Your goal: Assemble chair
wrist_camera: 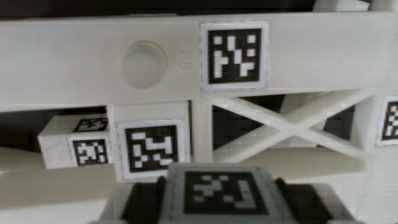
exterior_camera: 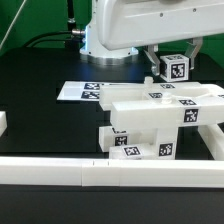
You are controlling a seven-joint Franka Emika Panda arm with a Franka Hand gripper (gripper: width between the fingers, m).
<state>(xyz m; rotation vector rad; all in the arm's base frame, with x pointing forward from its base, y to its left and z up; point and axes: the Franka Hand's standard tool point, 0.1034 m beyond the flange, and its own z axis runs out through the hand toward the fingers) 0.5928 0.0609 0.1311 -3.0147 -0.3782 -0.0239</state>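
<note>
Chair [exterior_camera: 150, 118] looks partly built: frames and blocks stacked as one lump, centre-right in the exterior view on the black surface [exterior_camera: 45, 125], just beside the marker board [exterior_camera: 85, 90]. Gripper [exterior_camera: 172, 61] is clamped on a small tagged cube [exterior_camera: 176, 69], upper right, above the lump and not touching it. Wrist view: the cube faces the X-braced frame [wrist_camera: 267, 125]. My read: cube not yet fitted. Can't tell what else is missing.

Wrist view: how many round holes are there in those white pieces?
0: the round thing on the long white bar, beside a tag, is a raised peg. Holes may be hidden.
</note>
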